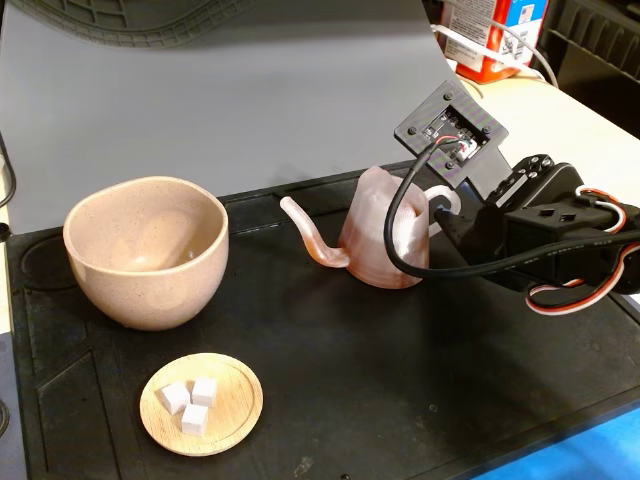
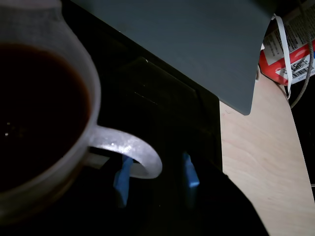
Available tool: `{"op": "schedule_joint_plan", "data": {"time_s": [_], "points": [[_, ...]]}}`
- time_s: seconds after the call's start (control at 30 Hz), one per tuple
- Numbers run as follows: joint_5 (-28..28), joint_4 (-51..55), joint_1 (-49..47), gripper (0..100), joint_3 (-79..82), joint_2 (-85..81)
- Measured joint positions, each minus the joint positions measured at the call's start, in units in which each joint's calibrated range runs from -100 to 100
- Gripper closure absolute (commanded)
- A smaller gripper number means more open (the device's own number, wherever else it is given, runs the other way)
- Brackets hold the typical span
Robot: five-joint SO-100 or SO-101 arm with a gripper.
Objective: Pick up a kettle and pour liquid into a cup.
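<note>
Gripping: gripper [image 2: 156, 178] stood open, its blue-tipped fingers [image 2: 123, 178] either side of the kettle's loop handle [image 2: 132, 150], not closed on it.
Kettle [image 1: 385, 238]: upright on the black mat [image 1: 400, 380], spout toward 9 o'clock.
Liquid [image 2: 34, 108]: dark, inside the kettle.
Cup [image 1: 147, 250]: at 9 o'clock of the kettle, apart.
Wooden dish [image 1: 201, 403]: at 6 o'clock of the cup, holding white cubes [image 1: 190, 402].

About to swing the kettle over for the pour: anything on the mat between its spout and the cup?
No. In the fixed view, only bare black mat separates the kettle spout from the cup.

Pinkish kettle [image 1: 383, 240] is sitting upright on the right, dark liquid [image 2: 34, 113] inside. Beige cup [image 1: 147, 252] is standing left, empty-looking.
</note>
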Motion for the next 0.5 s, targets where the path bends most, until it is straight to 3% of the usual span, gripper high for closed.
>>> {"op": "schedule_joint_plan", "data": {"time_s": [0.4,0.5], "points": [[0.0,0.0,0.0,87,-0.97,0.86],[0.0,0.0,0.0,93,-0.97,0.86]]}}
